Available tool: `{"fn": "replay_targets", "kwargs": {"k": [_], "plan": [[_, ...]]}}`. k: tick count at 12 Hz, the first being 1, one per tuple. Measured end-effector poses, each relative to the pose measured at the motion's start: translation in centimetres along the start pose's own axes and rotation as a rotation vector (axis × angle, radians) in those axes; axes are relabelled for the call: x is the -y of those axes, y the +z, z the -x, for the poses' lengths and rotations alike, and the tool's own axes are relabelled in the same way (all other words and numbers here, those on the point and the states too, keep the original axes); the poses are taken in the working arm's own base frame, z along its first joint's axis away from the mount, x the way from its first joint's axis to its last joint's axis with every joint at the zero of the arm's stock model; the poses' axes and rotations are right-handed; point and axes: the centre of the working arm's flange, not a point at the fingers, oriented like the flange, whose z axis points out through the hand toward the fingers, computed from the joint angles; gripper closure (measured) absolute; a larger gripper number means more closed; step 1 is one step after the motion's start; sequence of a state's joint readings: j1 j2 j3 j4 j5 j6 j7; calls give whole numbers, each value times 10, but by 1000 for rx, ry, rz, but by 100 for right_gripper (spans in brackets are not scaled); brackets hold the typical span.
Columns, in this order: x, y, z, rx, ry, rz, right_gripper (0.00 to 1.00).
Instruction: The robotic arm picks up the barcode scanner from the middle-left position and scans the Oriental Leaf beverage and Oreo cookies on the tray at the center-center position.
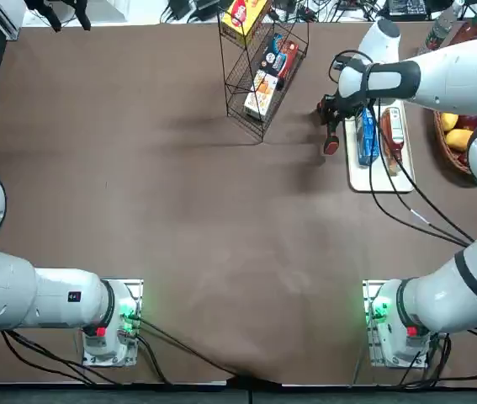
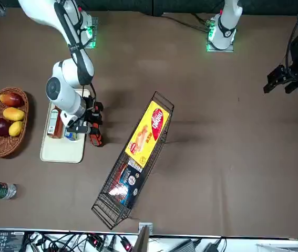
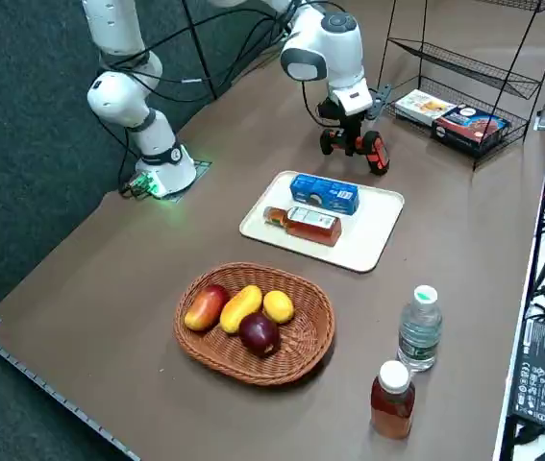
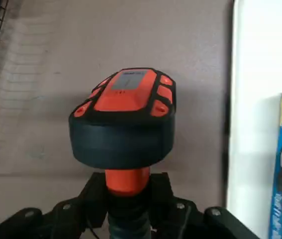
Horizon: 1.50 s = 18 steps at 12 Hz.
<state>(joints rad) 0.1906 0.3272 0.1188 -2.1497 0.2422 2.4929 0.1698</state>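
Scanner (image 4: 126, 119), orange and black, is clamped by its handle between the fingers of the right end effector (image 4: 128, 199), beside the white tray (image 3: 373, 219) and above the brown desk (image 3: 253, 230). On the tray lie the Oreo cookies (image 3: 325, 193), a blue pack nearer the scanner, and the Oriental Leaf beverage (image 3: 312, 225), a reddish-brown bottle on its side; the two are side by side. Near the tray sits a woven basket (image 3: 210, 358) with fruit in it. A clear bottle (image 3: 420, 331) and an orange-red bottle (image 3: 392, 403) stand close together. A black wire rack (image 3: 503, 77) holds boxes (image 2: 147, 134), well apart from the basket
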Motion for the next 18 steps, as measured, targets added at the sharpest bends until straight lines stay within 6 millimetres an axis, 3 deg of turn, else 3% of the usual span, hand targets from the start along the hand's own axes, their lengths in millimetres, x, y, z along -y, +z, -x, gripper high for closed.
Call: {"fn": "replay_targets", "kwargs": {"k": [5, 13, 18], "plan": [[-3, 28, 7, -17, 21, 5, 56], [-2, 29, 6, -30, 20, 3, 55], [6, 18, 0, -59, 7, -7, 1]]}}
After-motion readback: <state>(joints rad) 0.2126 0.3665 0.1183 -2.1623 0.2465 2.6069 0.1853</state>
